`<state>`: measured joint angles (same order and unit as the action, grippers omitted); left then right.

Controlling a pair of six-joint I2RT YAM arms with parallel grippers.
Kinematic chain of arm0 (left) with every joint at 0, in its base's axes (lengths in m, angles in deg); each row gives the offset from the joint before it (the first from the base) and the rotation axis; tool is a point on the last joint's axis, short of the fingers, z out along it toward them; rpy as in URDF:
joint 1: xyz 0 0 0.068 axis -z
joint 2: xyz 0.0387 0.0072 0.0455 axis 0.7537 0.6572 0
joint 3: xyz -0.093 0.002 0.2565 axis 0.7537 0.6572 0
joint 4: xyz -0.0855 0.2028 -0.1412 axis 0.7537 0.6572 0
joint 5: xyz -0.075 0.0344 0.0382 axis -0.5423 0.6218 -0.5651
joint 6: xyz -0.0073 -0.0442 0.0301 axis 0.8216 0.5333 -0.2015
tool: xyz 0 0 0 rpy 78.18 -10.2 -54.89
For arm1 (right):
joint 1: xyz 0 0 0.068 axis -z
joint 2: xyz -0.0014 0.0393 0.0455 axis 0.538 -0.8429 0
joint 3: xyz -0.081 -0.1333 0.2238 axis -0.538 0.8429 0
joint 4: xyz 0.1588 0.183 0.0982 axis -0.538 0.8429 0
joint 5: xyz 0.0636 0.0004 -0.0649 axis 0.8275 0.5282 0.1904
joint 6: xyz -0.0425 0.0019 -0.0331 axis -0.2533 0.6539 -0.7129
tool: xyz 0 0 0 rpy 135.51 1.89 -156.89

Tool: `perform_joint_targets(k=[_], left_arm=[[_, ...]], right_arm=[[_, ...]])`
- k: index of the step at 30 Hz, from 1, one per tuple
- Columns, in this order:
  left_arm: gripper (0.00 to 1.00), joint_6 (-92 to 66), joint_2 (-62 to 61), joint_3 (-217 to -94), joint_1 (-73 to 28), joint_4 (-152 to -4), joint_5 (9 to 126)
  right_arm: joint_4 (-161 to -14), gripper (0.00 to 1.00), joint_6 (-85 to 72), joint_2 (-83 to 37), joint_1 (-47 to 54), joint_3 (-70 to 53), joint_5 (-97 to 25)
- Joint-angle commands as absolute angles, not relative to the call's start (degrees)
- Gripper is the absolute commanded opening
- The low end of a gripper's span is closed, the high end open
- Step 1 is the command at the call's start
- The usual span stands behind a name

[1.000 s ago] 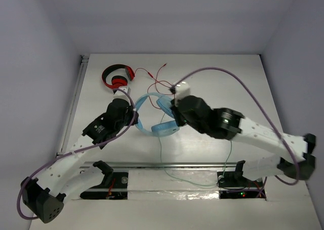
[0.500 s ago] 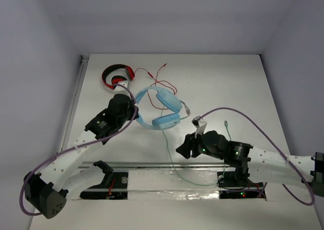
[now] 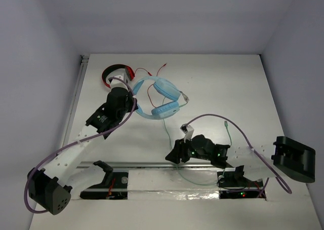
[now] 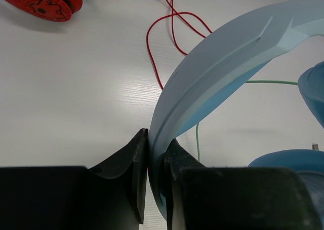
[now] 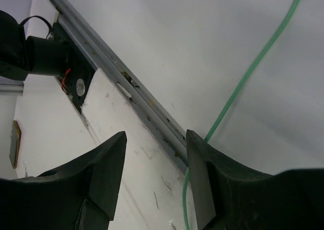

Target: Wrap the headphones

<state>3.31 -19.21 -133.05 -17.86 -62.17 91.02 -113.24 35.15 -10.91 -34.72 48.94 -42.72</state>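
The light blue headphones are held up above the table, left of its centre, their ear cups side by side. My left gripper is shut on the wide blue headband, which is pinched between its fingers. The thin pale green cable trails from the cups to the near edge, then loops back up on the right. My right gripper hovers open and low over that edge. The cable runs along the inner side of its right finger, ungripped.
Smaller red-and-black headphones lie at the back left, just beyond my left wrist, with their red cable curling past the blue headband. A metal rail runs along the near edge, with the arm bases in front of it.
My right gripper let go at the headphones, opened and swung down to the near edge over the green cable. The left gripper, still shut on the headband, carried the headphones slightly farther back.
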Motion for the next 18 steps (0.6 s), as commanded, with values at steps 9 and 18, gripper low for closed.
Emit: perform_joint_targets(k=[9,18], left_arm=[[0.00,5.9,-19.9,-136.1,-19.8,-70.7,88.8],[0.00,6.4,-20.1,-135.9,-19.8,-71.5,87.1]], right_arm=[[-115.8,0.54,36.8,-5.8,-35.4,52.1,-50.7],[-110.8,0.56,39.9,-8.6,-35.4,51.2,-53.3]])
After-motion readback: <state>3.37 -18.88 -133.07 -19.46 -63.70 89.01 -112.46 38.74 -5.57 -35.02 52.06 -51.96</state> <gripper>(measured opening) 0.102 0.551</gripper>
